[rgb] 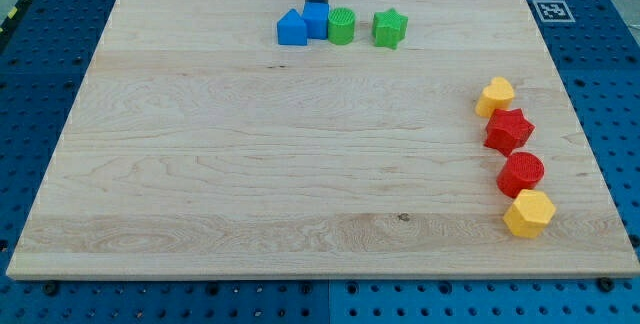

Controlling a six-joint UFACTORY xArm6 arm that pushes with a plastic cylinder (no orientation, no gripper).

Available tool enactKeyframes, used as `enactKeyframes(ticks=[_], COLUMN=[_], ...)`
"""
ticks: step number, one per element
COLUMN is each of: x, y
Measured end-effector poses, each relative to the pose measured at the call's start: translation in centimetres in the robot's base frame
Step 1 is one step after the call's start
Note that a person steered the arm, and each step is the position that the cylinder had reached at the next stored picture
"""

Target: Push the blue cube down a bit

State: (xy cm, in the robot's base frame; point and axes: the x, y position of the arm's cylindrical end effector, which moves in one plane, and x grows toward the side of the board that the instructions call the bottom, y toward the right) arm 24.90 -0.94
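The blue cube (316,19) sits near the view's top edge of the wooden board (250,164), touching a blue pentagon-like block (291,28) on its left and a green cylinder (341,26) on its right. My rod comes down from the view's top, and my tip (316,4) rests right at the cube's upper side, just above it in the view.
A green star (389,28) lies right of the green cylinder. At the view's right stand a yellow heart (495,95), a red star (509,130), a red cylinder (521,174) and a yellow hexagon (529,213) in a column.
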Motion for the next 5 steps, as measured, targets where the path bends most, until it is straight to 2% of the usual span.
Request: enactKeyframes(ticks=[3,4,5], x=[2.5,2.5,0.5], y=[0.0,0.0,0.0])
